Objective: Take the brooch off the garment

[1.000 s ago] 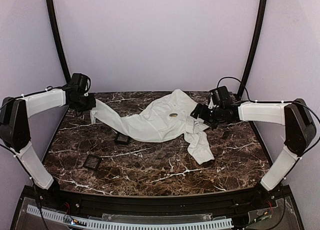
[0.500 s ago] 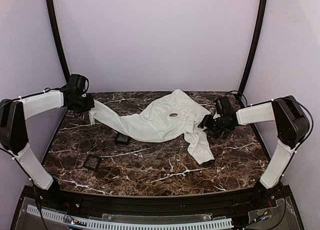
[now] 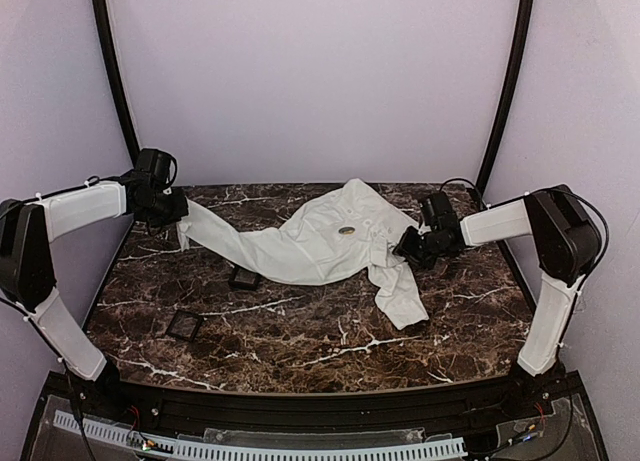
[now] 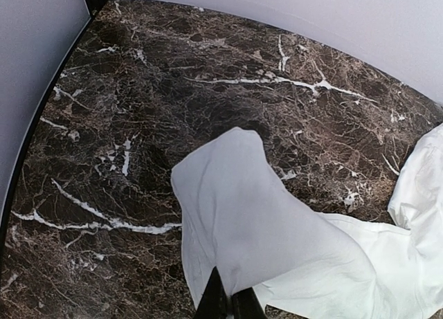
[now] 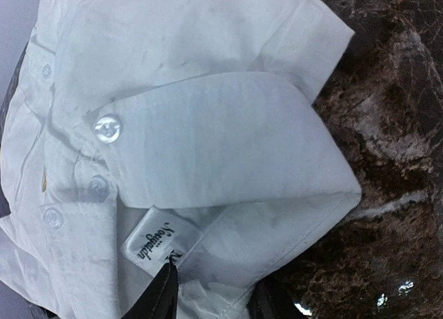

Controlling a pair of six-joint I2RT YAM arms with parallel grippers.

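- Pinching the end of a white sleeve (image 4: pixel 242 215), the left claw (image 3: pixel 180 213) is clamped shut on the shirt (image 3: pixel 300 249). Its wrist view shows the dark fingertips (image 4: pixel 211 305) meeting on the cloth, cut off by the frame's bottom edge.
- Two black square trays (image 3: pixel 245 277) (image 3: pixel 185 326) lie on the marble table (image 3: pixel 300 331), nearer the arm bases than the left claw.
- Brooch (image 3: pixel 347 230): a tiny pale, faintly metallic oval on the shirt's front, well to the right of the left claw and near the right claw's left side. The overhead view shows it, too small for detail, and the right wrist view only as a thin golden sliver.
- Right claw (image 3: pixel 405 246): at the collar (image 5: pixel 228 146). Only its wrist view shows a pearly button (image 5: pixel 108 128), a script label (image 5: pixel 156 244) and the fingers (image 5: pixel 165 295) standing apart on either side of the collar's fold. Whether they press the cloth cannot be told.
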